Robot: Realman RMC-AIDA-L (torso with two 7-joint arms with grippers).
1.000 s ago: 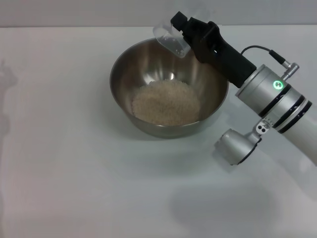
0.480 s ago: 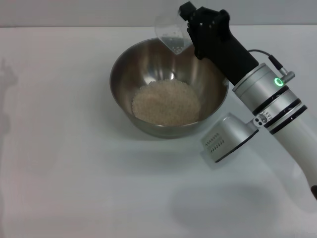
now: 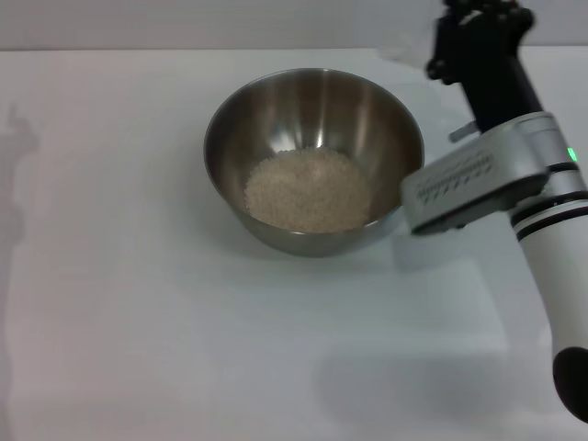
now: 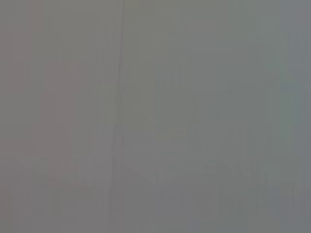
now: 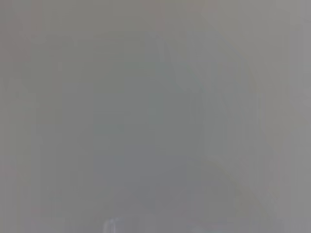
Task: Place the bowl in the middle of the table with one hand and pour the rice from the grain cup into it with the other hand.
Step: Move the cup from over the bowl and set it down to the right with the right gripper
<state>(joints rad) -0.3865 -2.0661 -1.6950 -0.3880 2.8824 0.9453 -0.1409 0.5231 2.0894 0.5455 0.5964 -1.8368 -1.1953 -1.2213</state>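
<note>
On the table (image 3: 138,322), the bowl (image 3: 312,101) opens upward, holding rice (image 3: 308,191).

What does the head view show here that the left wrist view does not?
Only the head view shows the scene: the bowl standing on the table, the rice heaped inside it, and the right gripper up beside the bowl's far right rim with the grain cup faintly visible at it. The left wrist view shows only a blank grey field with a faint line. No object appears in both; the left gripper is in neither.
</note>
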